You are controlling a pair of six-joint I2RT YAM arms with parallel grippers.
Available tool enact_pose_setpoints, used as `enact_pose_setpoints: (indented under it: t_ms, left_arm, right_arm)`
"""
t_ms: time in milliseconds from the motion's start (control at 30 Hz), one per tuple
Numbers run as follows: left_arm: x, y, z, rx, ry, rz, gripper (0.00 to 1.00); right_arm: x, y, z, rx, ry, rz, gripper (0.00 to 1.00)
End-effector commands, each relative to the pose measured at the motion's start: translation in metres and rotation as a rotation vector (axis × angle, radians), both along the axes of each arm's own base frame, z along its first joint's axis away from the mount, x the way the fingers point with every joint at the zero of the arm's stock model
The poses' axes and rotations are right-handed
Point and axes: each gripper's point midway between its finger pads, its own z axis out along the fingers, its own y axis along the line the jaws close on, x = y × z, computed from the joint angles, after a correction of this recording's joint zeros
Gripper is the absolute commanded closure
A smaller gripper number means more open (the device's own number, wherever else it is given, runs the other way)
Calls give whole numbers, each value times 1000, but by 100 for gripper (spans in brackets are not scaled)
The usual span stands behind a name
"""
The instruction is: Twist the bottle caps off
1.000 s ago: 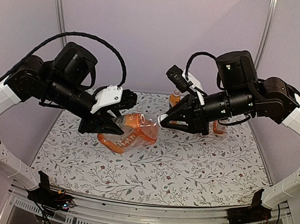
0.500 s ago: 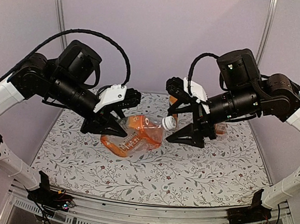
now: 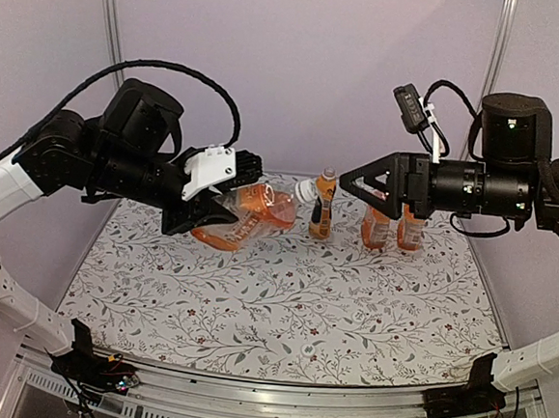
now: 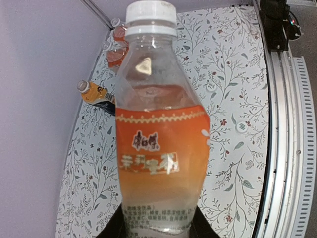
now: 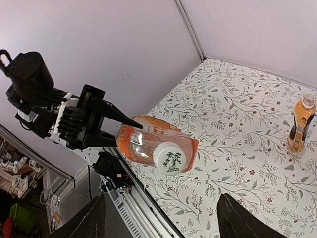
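Note:
My left gripper (image 3: 220,206) is shut on the base of a squat bottle (image 3: 255,210) with an orange label, held off the table and lying nearly level. Its white cap (image 3: 305,190) is on and points right. The left wrist view shows this bottle (image 4: 161,148) filling the frame, with the cap (image 4: 150,15) at the top. My right gripper (image 3: 351,188) hangs open just right of the cap, apart from it. In the right wrist view the cap (image 5: 171,157) faces the camera, well ahead of the open right gripper (image 5: 166,223). A loose white cap (image 3: 310,350) lies on the mat.
A tall slim bottle (image 3: 323,205) stands upright at the back centre, its neck looking bare. Two squat bottles (image 3: 375,226) stand behind my right gripper. The flowered mat (image 3: 282,296) covers the table, with a metal rail (image 4: 282,148) along the near edge.
My right gripper has opened, let go of the cap and drawn back up and to the right. The left arm has swung the bottle further back.

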Motion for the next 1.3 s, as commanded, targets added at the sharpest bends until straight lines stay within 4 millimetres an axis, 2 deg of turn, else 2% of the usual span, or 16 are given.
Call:
enact_pose_setpoints:
  t_ms: [0, 133, 233, 300, 400, 467, 633, 733, 900, 1000, 1033, 1167, 1200, 1267]
  left_arm:
    - [10, 5, 8, -16, -84, 42, 85]
    - [8, 5, 9, -23, -86, 35, 85]
    - [7, 7, 9, -25, -83, 33, 85]
    - [7, 7, 9, -25, -82, 32, 85]
    - [6, 7, 9, -25, -81, 29, 85]
    - [5, 6, 9, -27, -77, 25, 85]
    - [3, 5, 6, -20, -68, 14, 85]
    - [3, 4, 7, -23, -67, 14, 85]
    - [3, 3, 7, -21, -64, 11, 85]
    - [-2, 2, 4, -20, -38, -13, 85]
    - [-7, 1, 3, -17, -17, -33, 85]
    - [-47, -1, -2, 2, 136, -208, 86]
    - [-57, -1, -3, 3, 175, -245, 86]
    - [-73, 1, -5, 7, 237, -306, 86]
  right_arm:
    - [25, 17, -21, 92, 265, -188, 24]
    - [17, 44, -13, 109, 294, -85, 26]
    - [16, 63, -18, 88, 315, -33, 35]
    - [19, 67, -23, 77, 325, -27, 43]
    - [25, 68, -27, 74, 329, -33, 55]
    - [28, 68, -28, 75, 329, -37, 59]
    - [38, 63, -32, 78, 332, -61, 56]
    - [40, 61, -32, 77, 326, -60, 72]
    - [27, 67, -34, 62, 337, 24, 100]
    - [-1, 74, -35, 28, 318, 211, 100]
    - [-14, 75, -41, -20, 281, 282, 100]
    - [-60, 62, -78, -331, -164, 514, 100]
    - [-63, 57, -85, -388, -300, 573, 100]
    - [-63, 48, -91, -437, -419, 614, 100]
